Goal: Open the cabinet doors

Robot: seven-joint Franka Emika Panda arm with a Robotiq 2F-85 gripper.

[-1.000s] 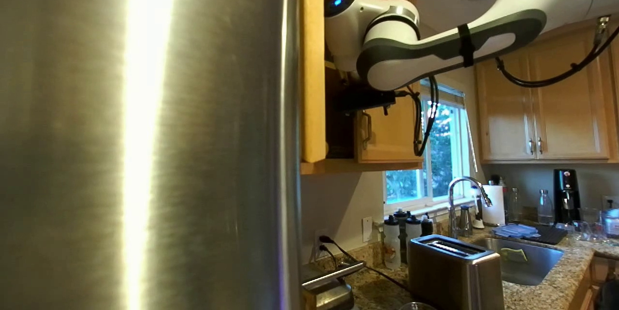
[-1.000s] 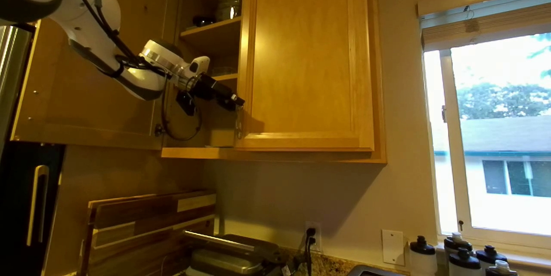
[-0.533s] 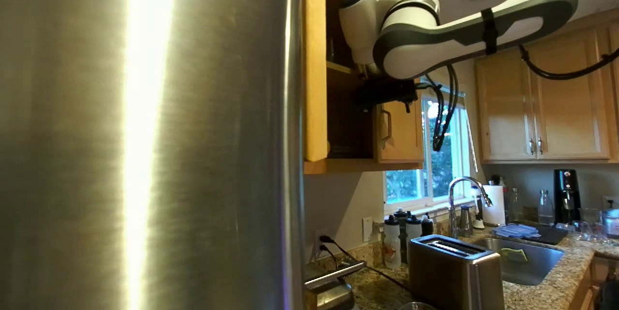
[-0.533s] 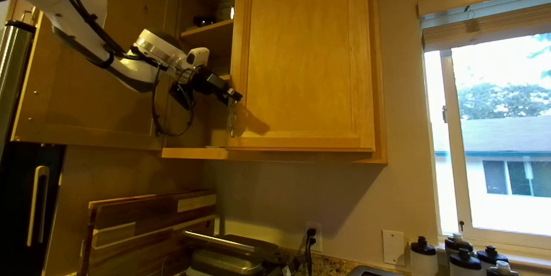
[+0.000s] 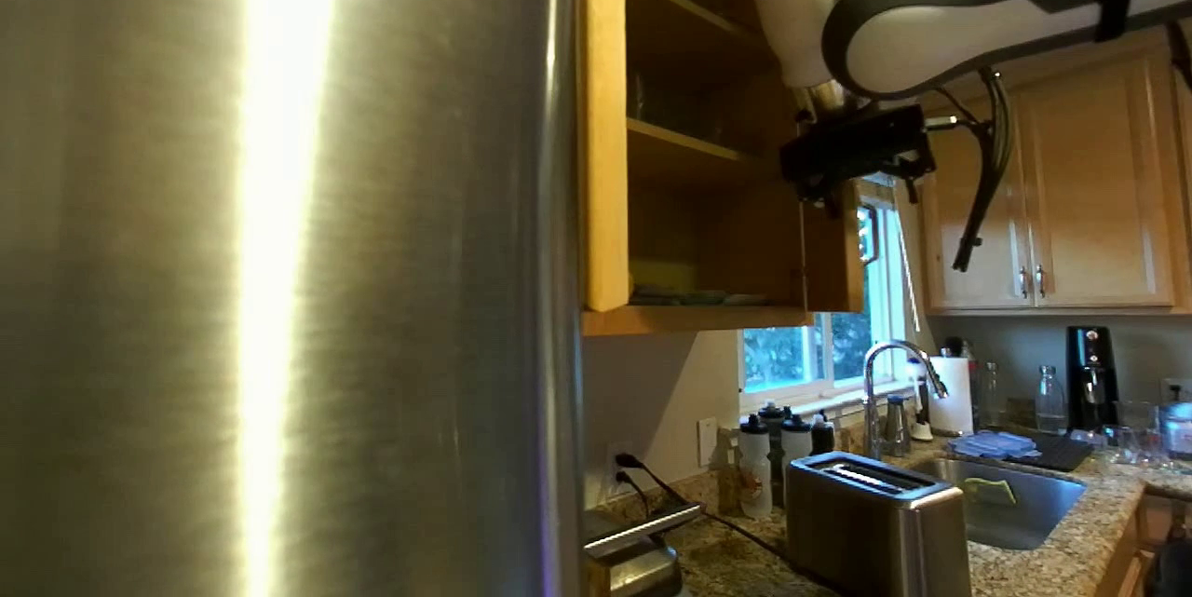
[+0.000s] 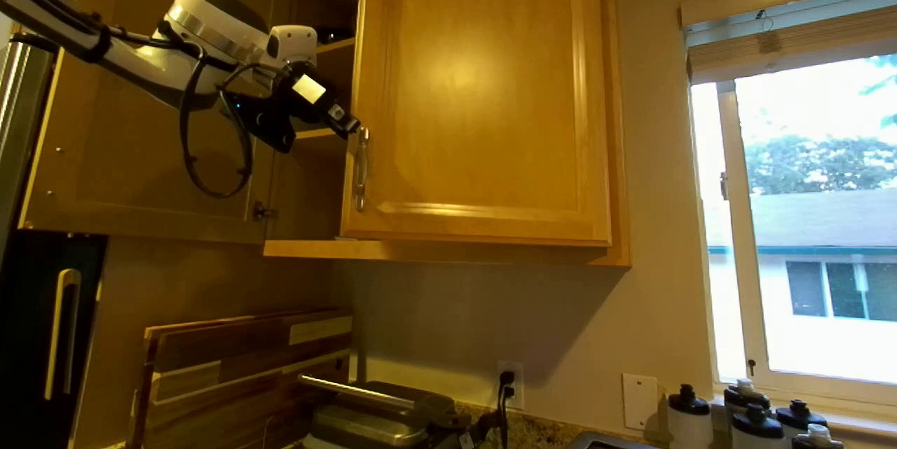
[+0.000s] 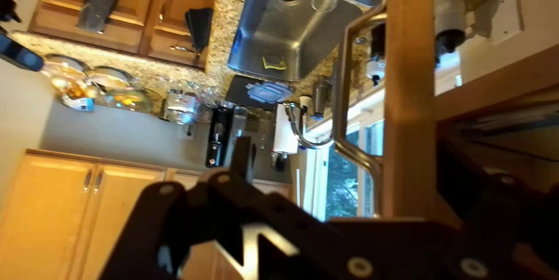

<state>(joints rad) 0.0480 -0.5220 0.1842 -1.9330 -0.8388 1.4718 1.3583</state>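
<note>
Beside the fridge, the near cabinet door stands open, unchanged. Farther from the fridge, the pincer is spread, the far cabinet door edge-on between its fingers; contact undetermined. That door has swung outward from its earlier position.

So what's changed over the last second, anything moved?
The cabinet door at the claw has swung outward, and the arm has moved out with it. The jaws stand apart, with the door between them; I see no new grip or release. The other cabinet door stays open; the toaster and bottles stayed put.
</note>
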